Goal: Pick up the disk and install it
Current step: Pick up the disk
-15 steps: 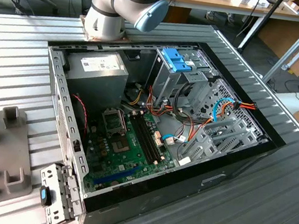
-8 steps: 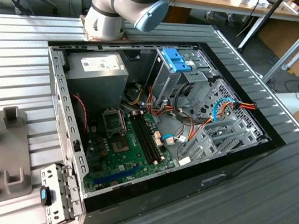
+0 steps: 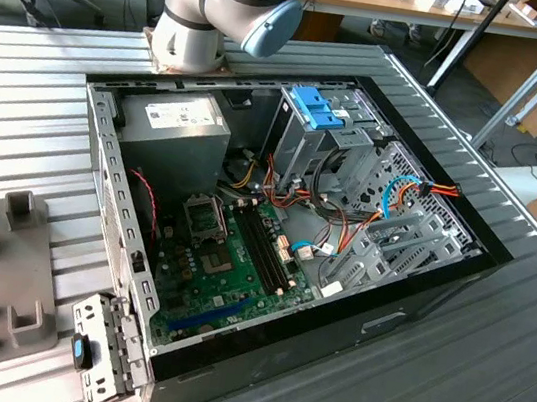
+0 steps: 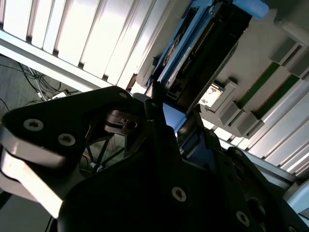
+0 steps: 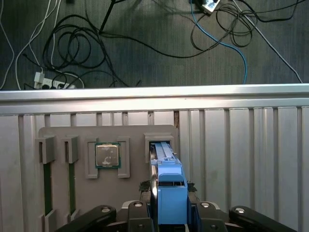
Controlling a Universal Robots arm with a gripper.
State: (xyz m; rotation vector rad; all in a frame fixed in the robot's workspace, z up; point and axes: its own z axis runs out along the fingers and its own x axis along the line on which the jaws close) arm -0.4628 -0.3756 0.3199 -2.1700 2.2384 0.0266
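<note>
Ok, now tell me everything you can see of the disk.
The disk stands on edge in a slot of the grey holder tray, which lies on the ribbed metal table. In the first wrist view its upper edge shows as a bright blue plastic carrier rail; in the second wrist view a dark flat body runs beside that blue rail. The gripper sits astride one end of it and grips it.

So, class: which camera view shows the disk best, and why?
The first wrist view: the disk stands on edge in a slot of the grey holder, its blue carrier lit and centred. The second wrist view catches its blue rail and dark side obliquely, in shadow.
</note>
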